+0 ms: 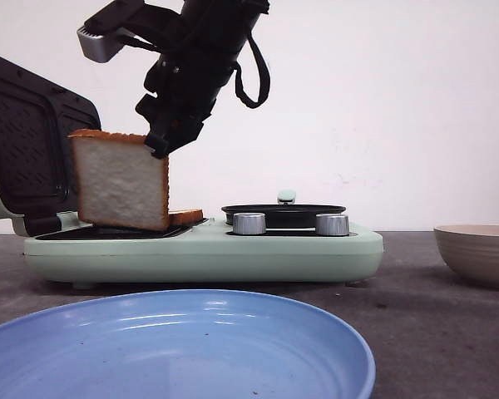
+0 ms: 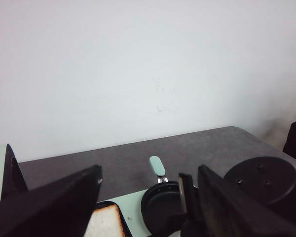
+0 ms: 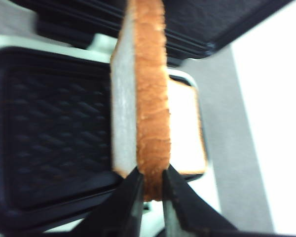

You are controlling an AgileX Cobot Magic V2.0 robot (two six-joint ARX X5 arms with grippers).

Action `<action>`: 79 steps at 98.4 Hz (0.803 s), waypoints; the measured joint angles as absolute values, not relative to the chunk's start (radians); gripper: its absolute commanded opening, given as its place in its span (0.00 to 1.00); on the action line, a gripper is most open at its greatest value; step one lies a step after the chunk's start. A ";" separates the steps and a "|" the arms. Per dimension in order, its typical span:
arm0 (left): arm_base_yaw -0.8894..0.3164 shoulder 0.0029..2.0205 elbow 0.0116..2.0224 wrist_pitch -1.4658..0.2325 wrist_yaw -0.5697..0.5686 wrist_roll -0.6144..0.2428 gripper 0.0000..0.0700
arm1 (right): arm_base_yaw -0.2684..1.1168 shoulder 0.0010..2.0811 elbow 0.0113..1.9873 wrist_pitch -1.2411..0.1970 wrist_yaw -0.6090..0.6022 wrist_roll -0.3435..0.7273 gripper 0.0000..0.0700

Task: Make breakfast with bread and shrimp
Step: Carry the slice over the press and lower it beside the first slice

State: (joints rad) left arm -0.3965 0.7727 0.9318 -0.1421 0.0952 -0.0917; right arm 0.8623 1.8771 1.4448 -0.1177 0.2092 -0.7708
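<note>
My right gripper (image 1: 160, 148) is shut on the top crust corner of a bread slice (image 1: 121, 181), which hangs upright over the dark grill plate (image 1: 108, 233) of the sandwich maker. In the right wrist view the fingers (image 3: 130, 195) pinch the slice's crust edge (image 3: 149, 98). The second slice (image 1: 185, 216) lies flat on the plate behind it, and also shows in the right wrist view (image 3: 187, 128) and left wrist view (image 2: 104, 223). My left gripper (image 2: 143, 174) is open and empty, high above the maker. No shrimp is in view.
The mint-green sandwich maker (image 1: 208, 249) has its lid (image 1: 29, 150) open at the left. A small black pan (image 1: 283, 214) and two metal knobs (image 1: 249, 223) sit on its right half. A blue plate (image 1: 175, 349) lies in front, and a beige bowl (image 1: 482, 249) stands at the right.
</note>
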 measured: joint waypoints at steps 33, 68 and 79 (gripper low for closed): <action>-0.397 0.773 0.932 -0.142 0.096 -0.092 0.51 | 0.855 1.878 1.445 -0.111 0.228 -0.781 0.01; -0.397 0.773 0.932 -0.142 0.095 -0.092 0.51 | 0.858 1.878 1.445 -0.144 0.163 -0.762 0.01; -0.397 0.773 0.932 -0.142 0.095 -0.092 0.52 | 0.858 1.878 1.445 -0.187 0.155 -0.743 0.02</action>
